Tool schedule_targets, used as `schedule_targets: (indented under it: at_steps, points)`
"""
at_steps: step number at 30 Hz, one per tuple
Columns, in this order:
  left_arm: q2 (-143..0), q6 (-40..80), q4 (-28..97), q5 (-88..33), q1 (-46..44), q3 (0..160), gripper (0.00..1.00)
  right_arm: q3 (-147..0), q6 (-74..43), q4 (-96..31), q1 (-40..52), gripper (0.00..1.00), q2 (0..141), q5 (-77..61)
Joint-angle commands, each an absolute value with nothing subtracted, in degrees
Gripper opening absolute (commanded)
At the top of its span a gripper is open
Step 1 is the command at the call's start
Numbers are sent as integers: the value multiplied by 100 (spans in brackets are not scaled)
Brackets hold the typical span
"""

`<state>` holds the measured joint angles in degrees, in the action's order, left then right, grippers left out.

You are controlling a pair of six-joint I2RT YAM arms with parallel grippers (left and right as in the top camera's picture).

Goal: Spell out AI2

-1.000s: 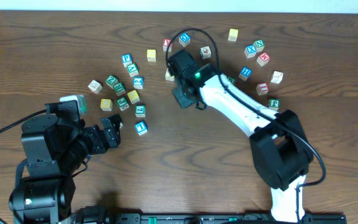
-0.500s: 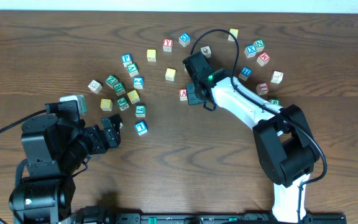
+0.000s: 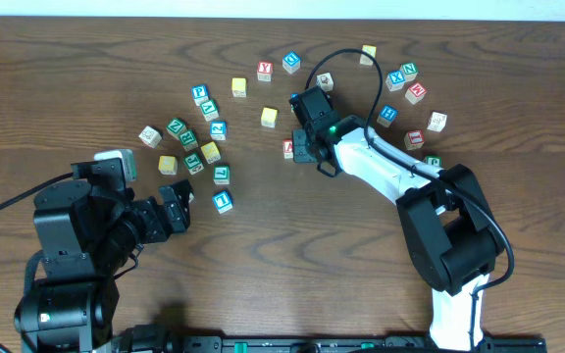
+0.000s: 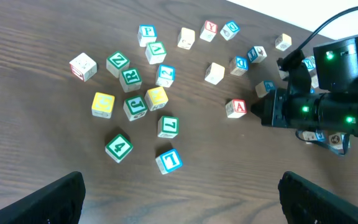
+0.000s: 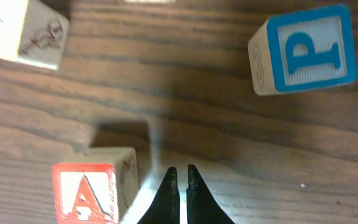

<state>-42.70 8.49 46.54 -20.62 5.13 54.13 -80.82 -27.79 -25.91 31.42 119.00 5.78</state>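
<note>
**Right gripper closed beside the A block, not on it**

The right gripper (image 5: 179, 180) has its two fingertips pressed almost together, with only a thin slit between them and nothing held. They point down at the bare table (image 3: 292, 255). The A block (image 5: 84, 191), red letter on a red-framed face, lies flat on the wood just beside the tips. It sits to their left in the right wrist view, outside the fingers rather than between them. Whether its side touches a finger cannot be told. From overhead, the A sits at the gripper's tip, on the side facing the block cluster (image 3: 199, 147) near the left arm.

A blue P block (image 5: 306, 50) lies farther ahead of the tips and off to the other side, well apart from the A. A cream block (image 5: 23, 31) lies ahead of the A.

The left gripper (image 4: 179, 199) is spread wide, its fingers at the lower corners of its own view, holding nothing. It stays back from the cluster and well apart from the A.
</note>
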Motion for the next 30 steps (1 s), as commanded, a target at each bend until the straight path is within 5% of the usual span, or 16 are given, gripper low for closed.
schedule_targets:
  at_steps: [1,30]
  points:
    - [-4265,731,4670,-2005,506,5492,98,-8047,-3009,-2539,3175,1,12033,585]
    - [-4265,731,4670,-2005,506,5492,98,-8047,-3022,-2453,3242,1,12060,89]
